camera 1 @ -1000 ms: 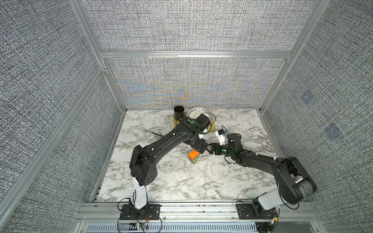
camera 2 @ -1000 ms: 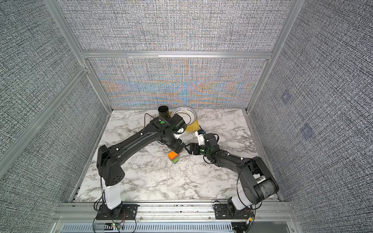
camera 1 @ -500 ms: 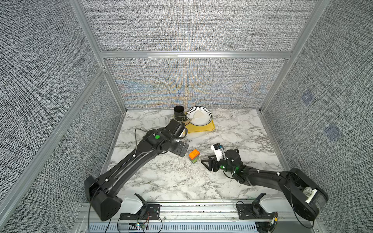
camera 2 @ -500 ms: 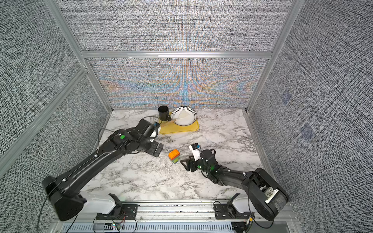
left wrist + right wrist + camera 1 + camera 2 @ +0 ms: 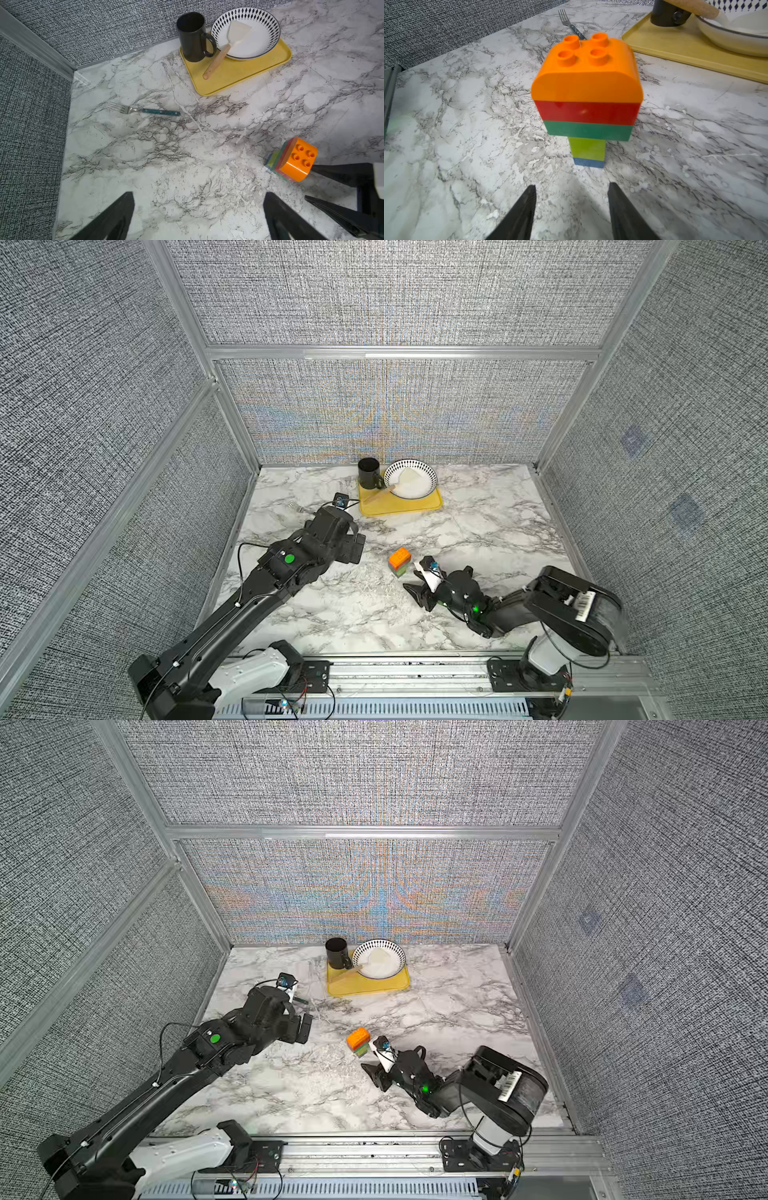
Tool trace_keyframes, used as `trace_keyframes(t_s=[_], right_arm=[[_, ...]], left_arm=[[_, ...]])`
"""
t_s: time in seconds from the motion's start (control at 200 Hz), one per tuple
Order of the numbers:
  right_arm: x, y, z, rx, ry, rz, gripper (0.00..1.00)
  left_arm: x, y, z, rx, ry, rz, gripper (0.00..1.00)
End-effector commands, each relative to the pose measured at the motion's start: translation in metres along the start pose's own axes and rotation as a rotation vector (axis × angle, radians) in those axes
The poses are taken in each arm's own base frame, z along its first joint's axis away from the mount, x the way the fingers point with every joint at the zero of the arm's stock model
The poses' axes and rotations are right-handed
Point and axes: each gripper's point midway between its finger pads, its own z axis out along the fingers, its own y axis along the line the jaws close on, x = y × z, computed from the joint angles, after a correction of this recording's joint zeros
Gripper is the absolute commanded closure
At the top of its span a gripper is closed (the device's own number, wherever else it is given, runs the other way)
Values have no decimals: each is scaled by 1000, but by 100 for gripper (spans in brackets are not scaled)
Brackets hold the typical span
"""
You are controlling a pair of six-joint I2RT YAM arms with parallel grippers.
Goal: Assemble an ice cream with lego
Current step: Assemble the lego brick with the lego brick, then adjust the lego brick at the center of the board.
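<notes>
The ice cream (image 5: 400, 562) (image 5: 358, 1042) stands upright and alone on the marble in both top views. In the right wrist view the ice cream (image 5: 587, 93) shows a blue and lime-green stem, dark green and red layers and a rounded orange top. No loose lego shows elsewhere. My right gripper (image 5: 571, 185) (image 5: 413, 578) is open, low on the table just short of the stem, with nothing between its fingers. My left gripper (image 5: 198, 194) (image 5: 353, 549) is wide open and empty, a short way left of the ice cream (image 5: 295, 160).
A yellow tray (image 5: 415, 508) at the back carries a black mug (image 5: 369, 472) and a patterned bowl (image 5: 410, 479) with a wooden-handled spatula. A fork (image 5: 143, 110) lies on the marble behind my left gripper. Fabric walls enclose the table.
The right gripper has moved toward the front, the left one swinging leftward and rising. The right gripper's jaws have narrowed. The stack has stayed in place.
</notes>
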Motion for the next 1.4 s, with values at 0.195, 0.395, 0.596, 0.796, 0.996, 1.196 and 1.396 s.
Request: trace_keyframes(t_s=[0.195, 0.395, 0.596, 0.796, 0.996, 1.196, 1.396], right_arm=[[-26, -7, 19, 54, -143, -44, 43], [-22, -9, 31, 65, -145, -40, 43], [-19, -14, 42, 91, -138, -21, 52], [-18, -18, 48, 117, -123, -4, 66], [-17, -20, 47, 127, -103, 1, 78], [-18, -23, 42, 154, -41, 16, 82], [-19, -29, 36, 209, 164, 66, 90]], left_arm=[[-9, -1, -4, 16, -42, -28, 0], [-9, -2, -3, 17, -39, -24, 0], [-8, -2, -2, 14, -37, -24, 0], [-9, -2, -2, 17, -37, -25, 0], [-9, -3, -3, 27, -39, -28, 0], [-10, -4, -5, 37, -45, -32, 0], [-11, -5, -7, 51, -48, -37, 0]])
